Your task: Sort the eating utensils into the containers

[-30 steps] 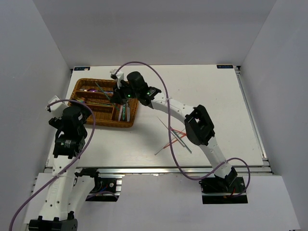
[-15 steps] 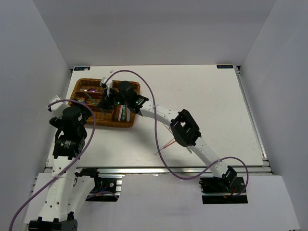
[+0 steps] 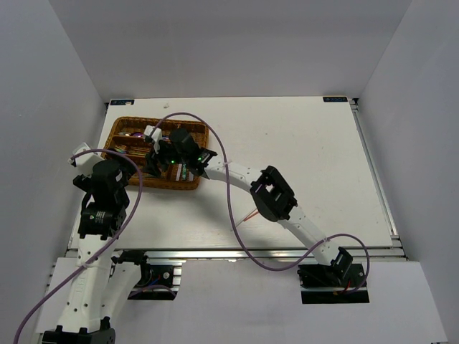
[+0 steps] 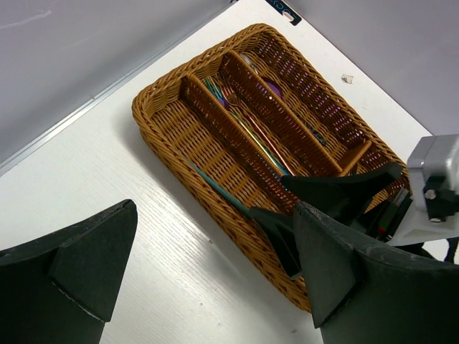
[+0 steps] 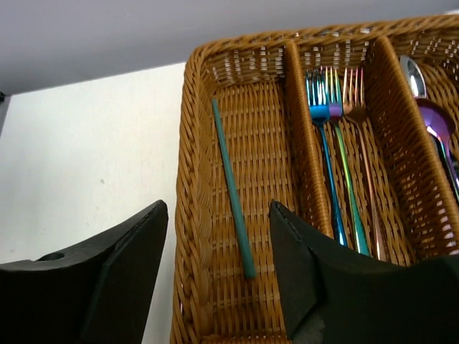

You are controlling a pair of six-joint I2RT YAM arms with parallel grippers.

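Thin teal chopstick [image 5: 233, 208]: flat and lengthwise on the floor of the outermost long compartment of the rectangular brown woven wicker tray [image 5: 185, 215], close to the outer wall, clear of both fingers.

Next compartment over: blue metal fork [image 5: 326, 172], green metal fork [image 5: 343, 186] and copper metal fork [image 5: 364, 186], side by side, tines toward the end wall.

Compartment beyond that: silver spoon [image 5: 412, 72] and purple spoon [image 5: 434, 118].

Right gripper [image 5: 217, 215]: poised above the chopstick compartment, jaws apart, nothing clamped.

Left gripper [image 4: 215, 215]: hovering near the tray's outer long wall, jaws wide apart, empty.

Tray position: far-left part of the white table [image 3: 323, 158].

Thin orange chopstick [image 3: 249, 217]: loose on the table, well apart from the tray, partly hidden beneath the right arm.
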